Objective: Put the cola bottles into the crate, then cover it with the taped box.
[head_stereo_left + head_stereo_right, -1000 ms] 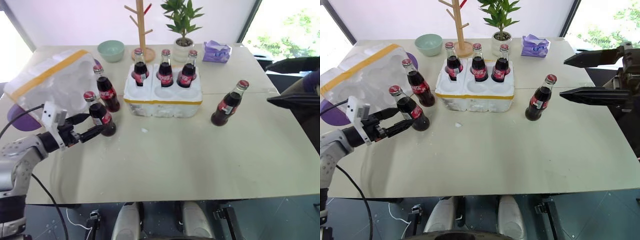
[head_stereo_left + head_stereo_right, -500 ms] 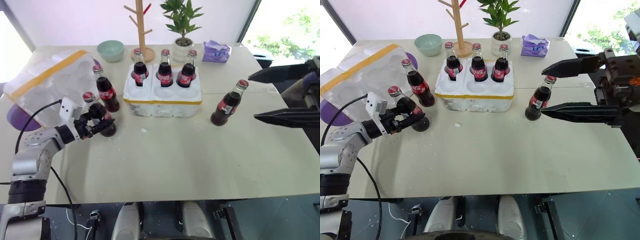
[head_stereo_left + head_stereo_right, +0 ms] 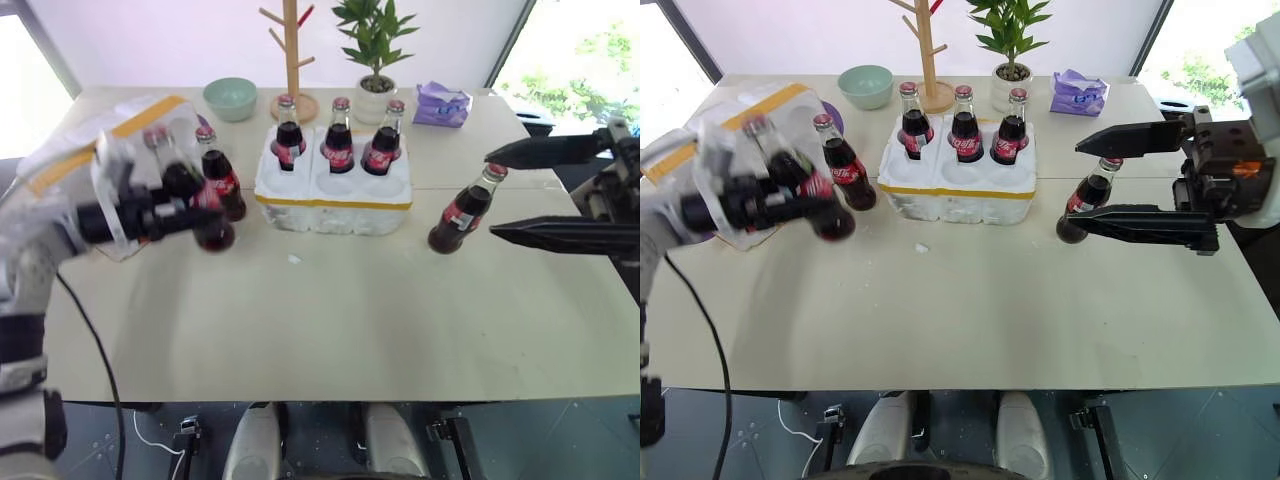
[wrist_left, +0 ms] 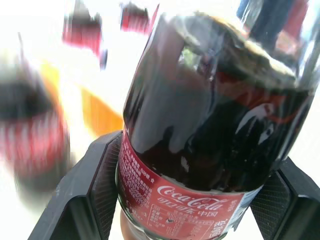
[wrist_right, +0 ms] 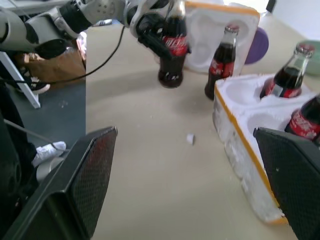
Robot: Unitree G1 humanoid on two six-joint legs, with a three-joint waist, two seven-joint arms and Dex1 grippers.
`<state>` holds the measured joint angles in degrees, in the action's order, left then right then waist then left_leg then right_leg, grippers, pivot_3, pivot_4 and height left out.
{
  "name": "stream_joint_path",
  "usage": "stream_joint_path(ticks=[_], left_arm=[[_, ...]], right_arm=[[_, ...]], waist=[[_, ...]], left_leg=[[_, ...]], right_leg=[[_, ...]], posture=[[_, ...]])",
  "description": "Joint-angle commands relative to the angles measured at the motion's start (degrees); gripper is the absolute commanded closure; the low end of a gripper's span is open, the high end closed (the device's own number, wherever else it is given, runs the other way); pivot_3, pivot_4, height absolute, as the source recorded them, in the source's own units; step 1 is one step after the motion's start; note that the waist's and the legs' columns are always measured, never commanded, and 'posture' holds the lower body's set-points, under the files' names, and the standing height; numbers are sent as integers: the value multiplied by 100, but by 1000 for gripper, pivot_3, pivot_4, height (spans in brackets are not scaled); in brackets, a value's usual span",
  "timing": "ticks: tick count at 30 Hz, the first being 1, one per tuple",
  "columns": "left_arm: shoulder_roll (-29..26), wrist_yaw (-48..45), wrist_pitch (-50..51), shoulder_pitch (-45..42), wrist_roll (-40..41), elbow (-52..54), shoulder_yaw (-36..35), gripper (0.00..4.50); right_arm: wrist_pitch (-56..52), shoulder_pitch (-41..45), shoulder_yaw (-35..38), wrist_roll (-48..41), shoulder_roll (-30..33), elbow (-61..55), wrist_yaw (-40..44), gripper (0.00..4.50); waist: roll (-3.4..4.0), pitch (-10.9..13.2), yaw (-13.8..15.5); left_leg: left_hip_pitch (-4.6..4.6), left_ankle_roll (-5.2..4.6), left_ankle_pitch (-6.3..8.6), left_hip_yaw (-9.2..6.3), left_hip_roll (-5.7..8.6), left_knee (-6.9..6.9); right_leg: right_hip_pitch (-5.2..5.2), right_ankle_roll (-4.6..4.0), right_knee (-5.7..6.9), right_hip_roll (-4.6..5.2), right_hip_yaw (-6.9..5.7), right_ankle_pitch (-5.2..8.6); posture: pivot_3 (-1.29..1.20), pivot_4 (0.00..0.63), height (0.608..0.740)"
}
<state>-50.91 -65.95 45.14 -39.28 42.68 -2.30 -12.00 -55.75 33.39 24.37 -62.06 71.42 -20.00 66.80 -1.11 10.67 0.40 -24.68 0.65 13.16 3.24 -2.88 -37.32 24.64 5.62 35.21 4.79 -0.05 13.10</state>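
I see one cola bottle (image 3: 800, 190) clamped in my left gripper (image 3: 790, 200), clear of the table (image 3: 970, 310), left of the crate (image 3: 958, 190) | crate holds three bottles in its far row | taped box (image 3: 740, 125) far left | right gripper (image 3: 1120, 175) spread wide beside another bottle (image 3: 1087, 195)

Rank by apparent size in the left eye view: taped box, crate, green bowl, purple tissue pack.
1. Crate
2. Taped box, partly hidden by the left arm, so its place against the crate is unsure
3. Green bowl and purple tissue pack look alike
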Motion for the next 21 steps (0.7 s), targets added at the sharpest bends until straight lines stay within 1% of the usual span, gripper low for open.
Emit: stream_joint_path(ticks=[1,3,5,6,7,9,11,15,21], left_arm=[[501,-115,383,-959,389,-96,300,1658],[957,-5,400,-1466,324,-266,501,1658],[1497,330,46,-1822,-19,-543,672,1658],[1847,694,-323,-2011,-349,-774,790,1658],[2070,930,-572,-2126,-581,-928,857,1658],[2547,1700,-830,-2390,-987,-1385,887,1658],[2928,2246,-940,-2566,-1226,-1723,873,1658],[3347,2628,-1171,-2563,-1698,-1859,1145,1658],[3718,2611,-1148,-2493,-1861,-1982,1241,1658]], right_arm=[[151,-23,143,11,-74,-69,-151,0],[170,-40,145,19,-131,-83,-280,0],[185,-64,172,15,-179,-123,-426,0],[179,-85,206,5,-206,-145,-526,0],[173,-104,233,-14,-221,-167,-601,0],[164,-185,319,-15,-237,-229,-738,0],[145,-284,426,-24,-260,-292,-885,0],[171,-532,633,13,-270,-423,-1089,0],[214,-681,707,7,-271,-457,-1241,0]], waist=[[2,-1,31],[-3,1,60],[-4,2,45],[-4,2,38],[-6,3,37],[-7,5,16],[-7,5,-5],[-8,6,-7],[-7,6,34]], left_leg=[[0,-1,1,0,1,0],[-5,-3,-1,-15,2,-6],[-8,-3,-1,-20,2,-17],[-10,-3,-1,-20,2,-22],[-10,-3,-1,-20,2,-29],[-11,-4,-1,-23,1,-40],[-11,-5,0,-23,1,-44],[-15,-10,2,-24,0,-42],[-64,-10,2,-30,0,-63]], right_leg=[[0,1,3,0,0,0],[-2,20,11,-10,-6,-10],[-2,21,21,-12,-6,-10],[-2,22,20,-12,-6,-10],[-4,22,23,-12,-5,-10],[-5,22,24,-14,-4,-10],[-5,24,27,-15,-2,-12],[2,29,32,-17,-1,-13],[35,36,35,-18,-3,-16]], posture=[[0,150,740],[0,150,740],[0,150,740],[0,150,740],[0,150,740],[0,150,740],[0,150,740],[0,150,740],[0,150,740]])
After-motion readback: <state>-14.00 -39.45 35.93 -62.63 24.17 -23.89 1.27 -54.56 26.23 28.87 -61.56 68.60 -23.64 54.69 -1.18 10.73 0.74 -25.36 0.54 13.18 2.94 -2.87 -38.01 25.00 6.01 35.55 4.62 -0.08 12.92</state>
